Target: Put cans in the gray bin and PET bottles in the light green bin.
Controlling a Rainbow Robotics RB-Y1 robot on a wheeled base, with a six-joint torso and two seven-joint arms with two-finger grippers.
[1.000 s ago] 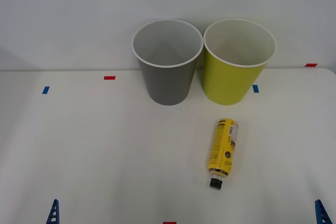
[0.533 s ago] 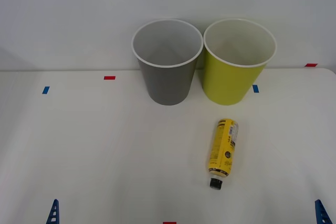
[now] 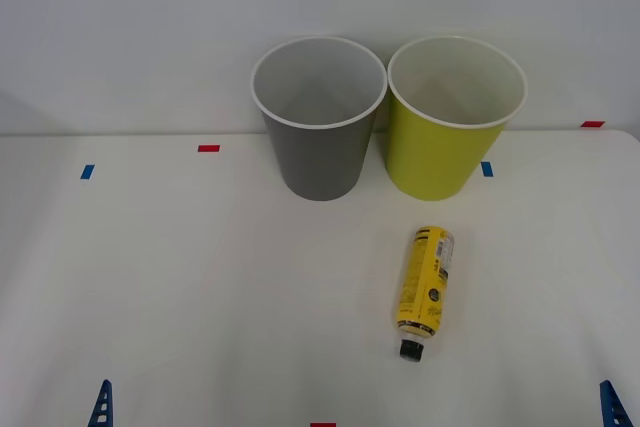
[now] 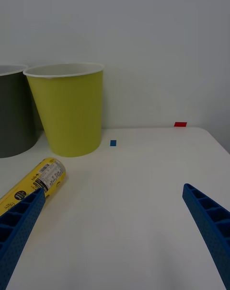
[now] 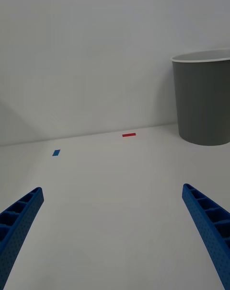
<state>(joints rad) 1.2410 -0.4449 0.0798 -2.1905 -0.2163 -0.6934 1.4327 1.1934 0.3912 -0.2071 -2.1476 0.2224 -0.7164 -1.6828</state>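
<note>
The gray bin (image 3: pixel 320 152) and the light green bin (image 3: pixel 445 152) stand upright side by side at the back of the white table, both showing white insides. A PET bottle (image 3: pixel 427 282) with a yellow label lies on its side in front of the light green bin, its black cap (image 3: pixel 410 350) toward me. The cans are out of view. My right gripper (image 4: pixel 113 190) is open, well above the table's front right, with the bottle (image 4: pixel 36 182) lying past one finger. At the front left my left gripper (image 5: pixel 111 189) is open over bare table, and the gray bin (image 5: pixel 203 103) stands beyond it.
Small red tape marks (image 3: pixel 208 148) and blue tape marks (image 3: pixel 87 171) dot the table (image 3: pixel 200 277). A plain white wall rises right behind the bins. The table's right corner (image 4: pixel 211 136) lies beyond the right gripper.
</note>
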